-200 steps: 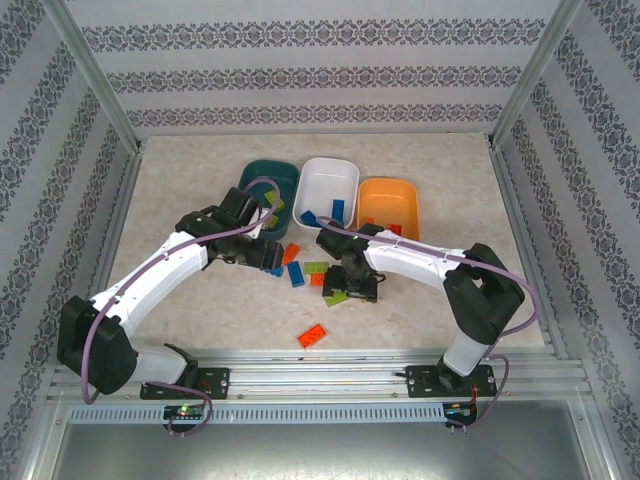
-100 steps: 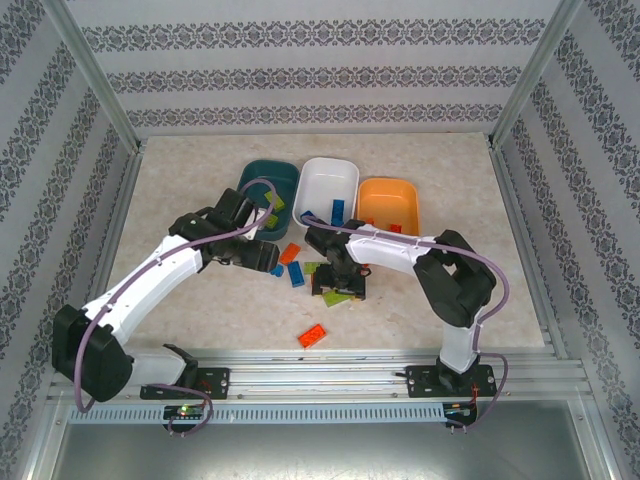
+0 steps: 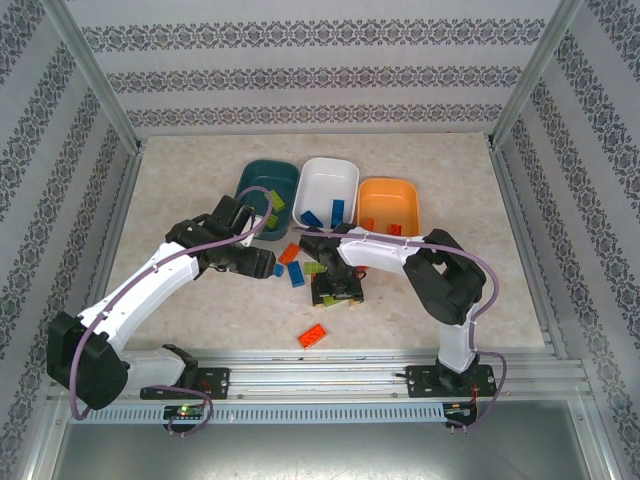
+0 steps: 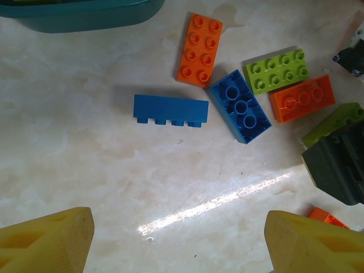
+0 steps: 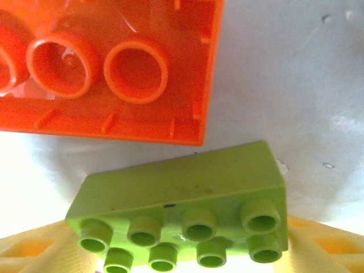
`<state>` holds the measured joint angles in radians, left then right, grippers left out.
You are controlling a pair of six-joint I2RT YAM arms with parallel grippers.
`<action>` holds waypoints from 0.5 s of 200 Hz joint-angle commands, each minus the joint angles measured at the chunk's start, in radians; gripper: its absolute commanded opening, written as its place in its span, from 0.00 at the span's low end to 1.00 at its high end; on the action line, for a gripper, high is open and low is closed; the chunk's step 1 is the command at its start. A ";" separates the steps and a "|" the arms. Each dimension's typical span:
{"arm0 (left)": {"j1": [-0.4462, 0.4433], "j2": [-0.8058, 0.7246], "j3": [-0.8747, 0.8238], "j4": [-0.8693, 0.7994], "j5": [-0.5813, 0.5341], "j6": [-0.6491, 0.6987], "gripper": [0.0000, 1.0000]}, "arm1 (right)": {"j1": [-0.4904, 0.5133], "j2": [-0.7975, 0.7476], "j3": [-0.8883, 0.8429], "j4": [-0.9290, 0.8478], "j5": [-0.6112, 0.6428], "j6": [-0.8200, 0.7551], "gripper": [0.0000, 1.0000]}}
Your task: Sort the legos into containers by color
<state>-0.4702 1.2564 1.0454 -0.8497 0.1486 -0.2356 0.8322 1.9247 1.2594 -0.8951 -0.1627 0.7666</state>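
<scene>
Legos [image 3: 312, 336] litter the surface [image 3: 200, 170] — right claw [image 3: 338, 292] part open around one lime green lego [image 5: 182, 190], left claw [image 4: 179, 239] spread wide and empty above two blue legos [image 4: 170, 109]; three containers [image 3: 335, 185] beyond.

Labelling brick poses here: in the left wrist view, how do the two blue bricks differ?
The lone blue brick lies on its side, studs pointing down the picture; the other blue brick is upside down, tubes showing. The lone one runs level across the picture, the other diagonally. The lone one lies apart; the other sits close by an orange brick and a lime brick. Both rest on the table.
</scene>
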 commanded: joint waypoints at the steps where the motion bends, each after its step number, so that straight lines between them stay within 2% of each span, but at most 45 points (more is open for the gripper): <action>1: 0.003 -0.015 0.018 -0.033 -0.008 -0.012 0.79 | 0.006 0.007 0.022 -0.030 0.037 -0.040 0.73; 42: 0.001 -0.032 0.013 -0.040 -0.005 -0.028 0.79 | 0.004 -0.003 0.022 -0.071 0.105 -0.086 0.76; 100: 0.003 -0.077 -0.015 -0.046 -0.006 -0.069 0.79 | 0.005 0.031 0.055 -0.058 0.101 -0.128 0.76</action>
<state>-0.4702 1.2140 1.0443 -0.8547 0.1486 -0.2695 0.8337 1.9285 1.2758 -0.9298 -0.0929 0.6762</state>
